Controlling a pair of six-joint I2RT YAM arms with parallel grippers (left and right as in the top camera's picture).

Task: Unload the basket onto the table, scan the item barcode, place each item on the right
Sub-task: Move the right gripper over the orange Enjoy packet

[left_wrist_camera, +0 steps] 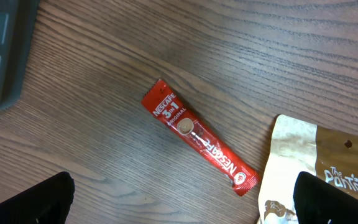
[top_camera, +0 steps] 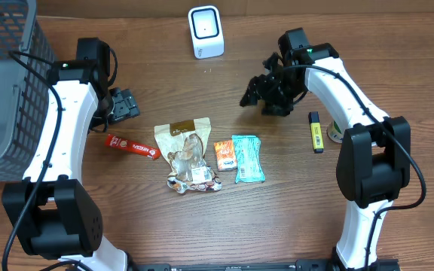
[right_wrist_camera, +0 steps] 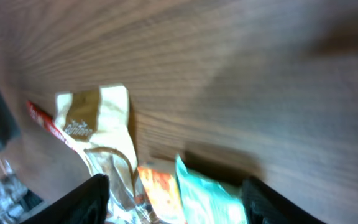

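Several items lie mid-table: a red Nescafe stick (top_camera: 132,147) (left_wrist_camera: 199,140), a brown-and-clear snack bag (top_camera: 188,154) (left_wrist_camera: 319,168) (right_wrist_camera: 98,127), an orange packet (top_camera: 224,155) (right_wrist_camera: 160,190) and a teal packet (top_camera: 248,158) (right_wrist_camera: 207,199). The white barcode scanner (top_camera: 205,31) stands at the back. My left gripper (top_camera: 124,104) (left_wrist_camera: 188,205) hovers open above the stick, nothing between its fingers. My right gripper (top_camera: 256,92) (right_wrist_camera: 176,202) hangs open in the air behind the packets, tilted toward them and holding nothing; its view is blurred.
A grey mesh basket (top_camera: 6,83) fills the left edge. A yellow highlighter (top_camera: 316,132) lies at the right, beside a roll (top_camera: 336,132) partly hidden by the right arm. Bare wood shows in front of the scanner.
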